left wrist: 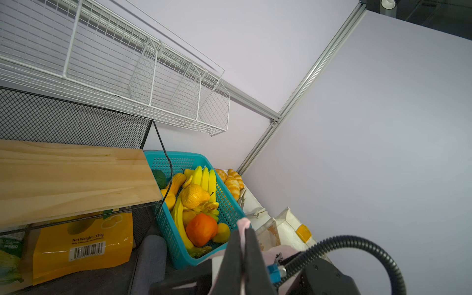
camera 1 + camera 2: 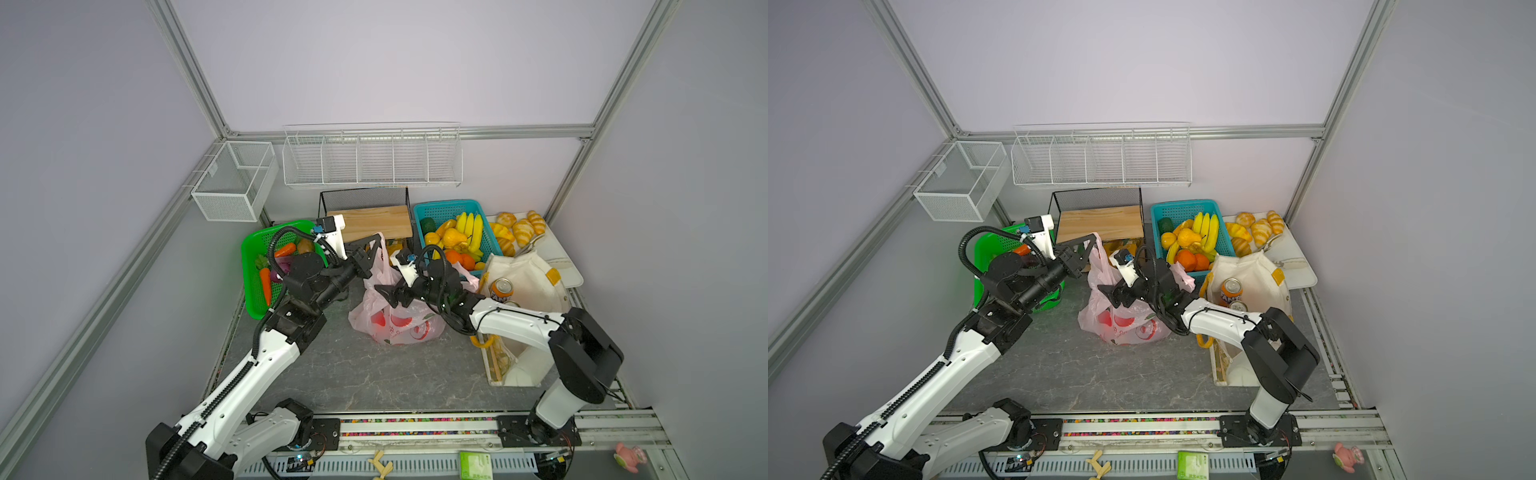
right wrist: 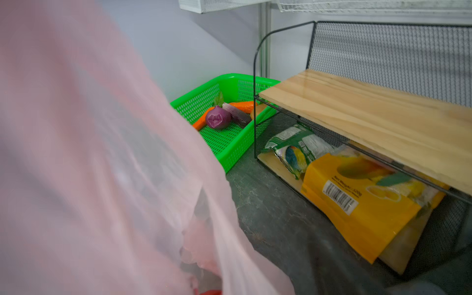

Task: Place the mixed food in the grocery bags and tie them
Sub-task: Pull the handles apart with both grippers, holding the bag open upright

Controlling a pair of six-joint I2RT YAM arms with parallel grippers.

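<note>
Two bags are set on the grey tabletop (image 2: 353, 374). One pink plastic bag (image 2: 395, 324), mid-table, is held up by a handle clenched in the left gripper (image 2: 377, 240). One canvas tote (image 2: 528, 274) beside it holds one Fanta can (image 2: 502, 291). The right gripper (image 2: 383, 296) is spread open against the pink bag.

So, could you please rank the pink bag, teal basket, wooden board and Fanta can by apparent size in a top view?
1. pink bag
2. teal basket
3. wooden board
4. Fanta can
Bag and basket look close; the basket sits farther back.
</note>
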